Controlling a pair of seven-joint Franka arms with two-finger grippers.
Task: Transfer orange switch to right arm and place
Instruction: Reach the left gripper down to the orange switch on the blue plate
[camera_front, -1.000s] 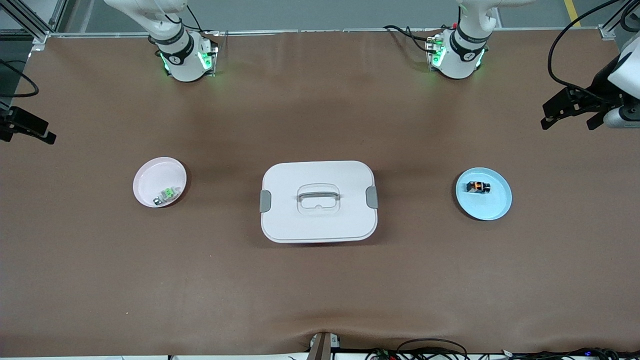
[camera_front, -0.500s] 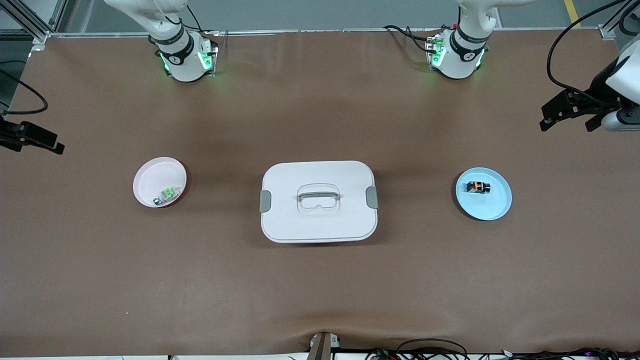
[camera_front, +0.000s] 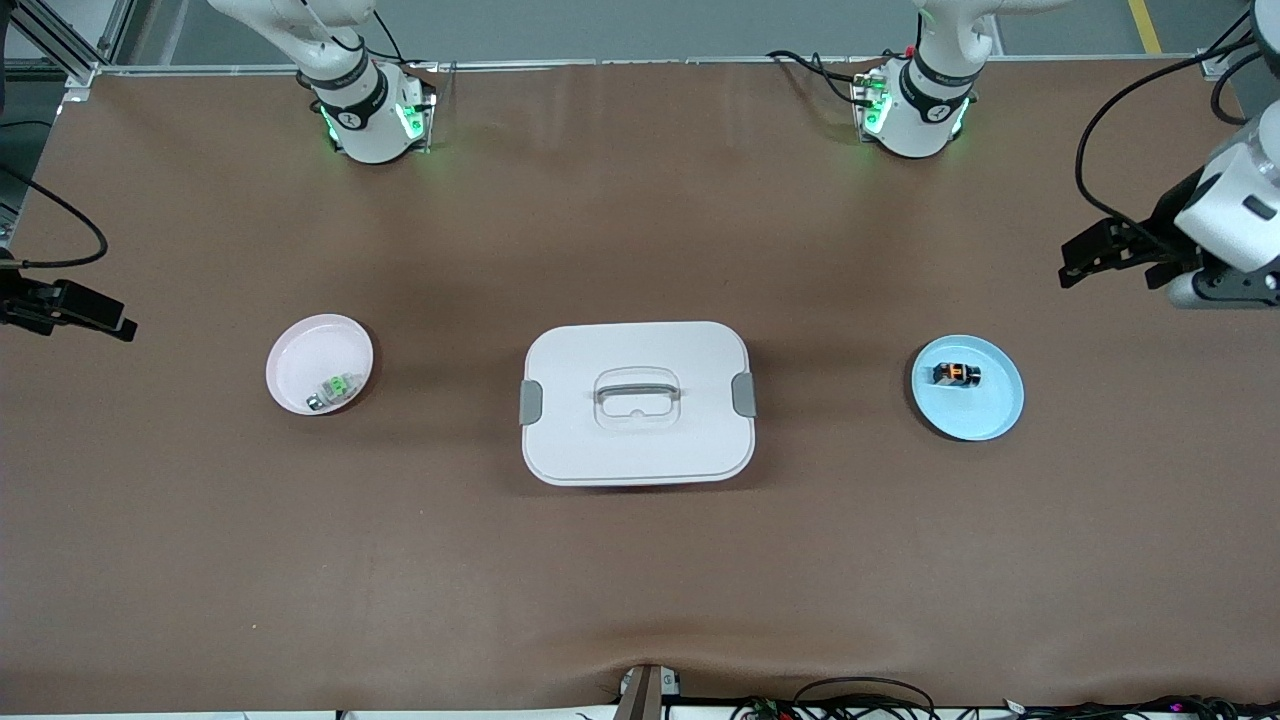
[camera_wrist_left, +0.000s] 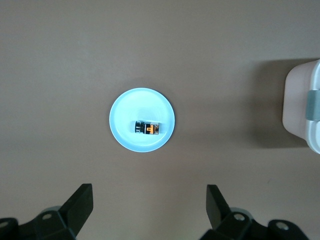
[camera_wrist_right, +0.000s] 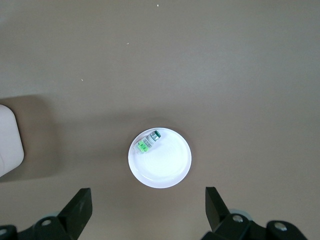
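Note:
The orange switch (camera_front: 956, 374), a tiny black block with an orange band, lies on a pale blue plate (camera_front: 985, 415) toward the left arm's end of the table. In the left wrist view the switch (camera_wrist_left: 148, 128) rests near the middle of the plate (camera_wrist_left: 141, 102). My left gripper (camera_front: 1108, 272) hangs open and empty over bare table beside that plate, and its jaws (camera_wrist_left: 149, 192) stand wide apart. My right gripper (camera_front: 90, 315) hovers open and empty over the table at the right arm's end (camera_wrist_right: 147, 192).
A pink plate (camera_front: 300, 355) holds a small clear-and-silver piece with a green mark (camera_front: 335, 388), also seen in the right wrist view (camera_wrist_right: 149, 141). A white lidded box (camera_front: 600, 450) with grey clips and a handle stands mid-table between the plates.
Both grippers have drifted in over the table's ends toward their plates, still wide open. The switch, plates and box have not moved.

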